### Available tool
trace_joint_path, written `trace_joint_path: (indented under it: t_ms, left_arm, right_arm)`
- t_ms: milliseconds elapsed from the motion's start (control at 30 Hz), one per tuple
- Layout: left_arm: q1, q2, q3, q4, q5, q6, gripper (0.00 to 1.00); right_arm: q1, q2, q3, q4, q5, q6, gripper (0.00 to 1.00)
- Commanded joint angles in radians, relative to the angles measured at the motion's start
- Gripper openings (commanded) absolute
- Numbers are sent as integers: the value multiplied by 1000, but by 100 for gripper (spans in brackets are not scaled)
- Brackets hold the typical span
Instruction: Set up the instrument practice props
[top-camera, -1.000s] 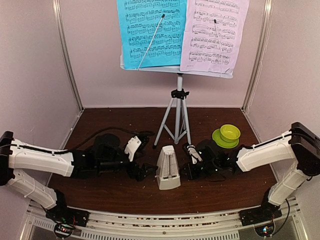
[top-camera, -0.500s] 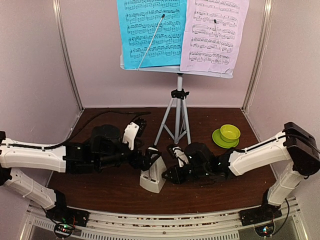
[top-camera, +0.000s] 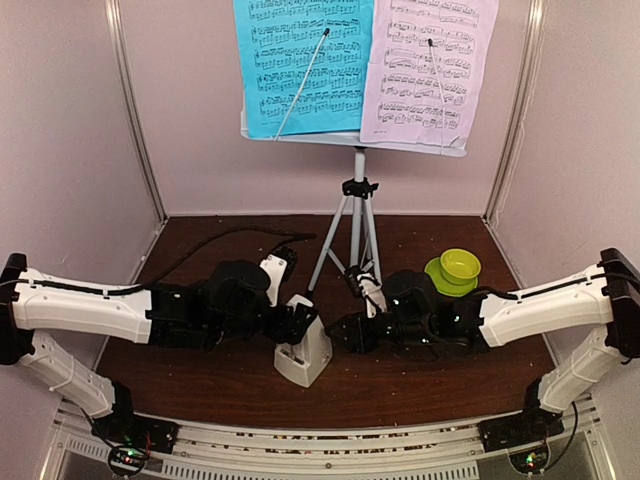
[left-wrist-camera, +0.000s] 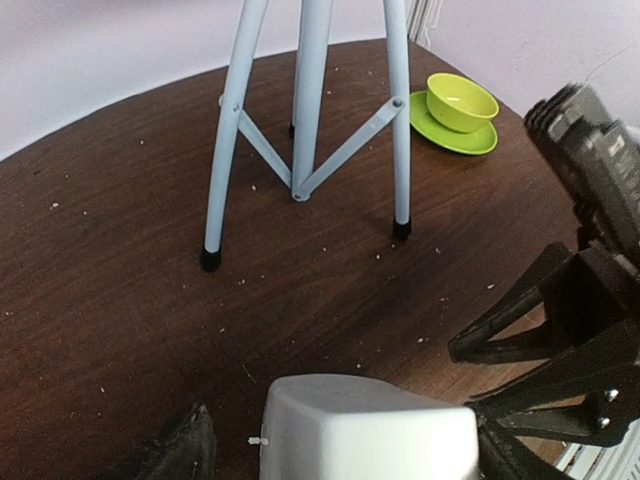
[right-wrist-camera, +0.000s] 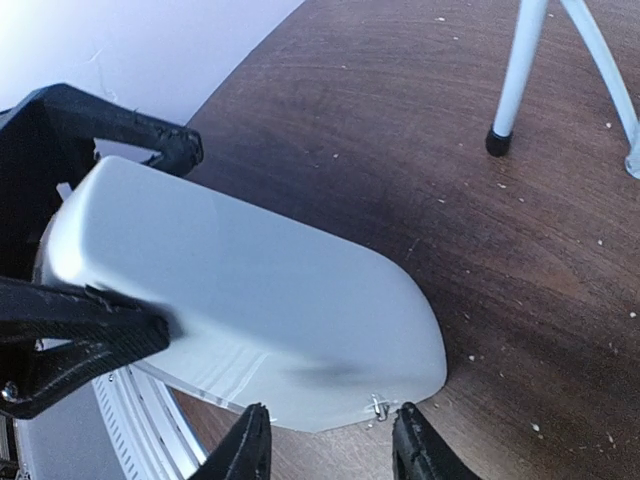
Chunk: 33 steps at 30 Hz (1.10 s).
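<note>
You're on the metronome (top-camera: 305, 350) step: the cyan sheet (top-camera: 300, 60) and lilac sheet (top-camera: 430, 60) already sit on the stand (top-camera: 359, 165). The metronome stands on the table (top-camera: 430, 375), in front of the stand's legs, with your left tool (top-camera: 296, 322) open around its top. Your right tool (right-wrist-camera: 330, 445) is parted at its base and grips nothing. Next, as I judge it: close your left tool on it to steady it where it stands.

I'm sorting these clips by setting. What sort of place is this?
Probably a robot test booth rather than a music room: a small brown table boxed in by plain pale walls, with a music stand and metronome set out as props.
</note>
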Motion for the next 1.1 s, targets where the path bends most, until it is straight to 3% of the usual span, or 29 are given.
trace_joint_path:
  t_ms: [0, 233, 500, 667, 833, 1067]
  left_arm:
    - [-6, 60, 43, -58, -13, -21, 81]
    - [-6, 108, 88, -109, -19, -19, 73]
    - [-6, 29, 66, -43, -82, 11, 37]
    - [-6, -36, 102, -5, -169, 113, 23]
    - [-6, -11, 250, -150, -270, 225, 15]
    - [-30, 67, 446, -348, -434, 302, 10]
  right_arm:
    - [-9, -12, 28, -134, 109, 9, 44]
    - [-11, -11, 42, -164, 143, 0, 50]
    - [-11, -27, 31, -151, 135, -23, 50]
    - [-11, -96, -40, -58, 163, -57, 51]
    - [-5, -123, -94, 82, 164, -108, 51]
    - [12, -28, -57, 267, 135, -156, 49]
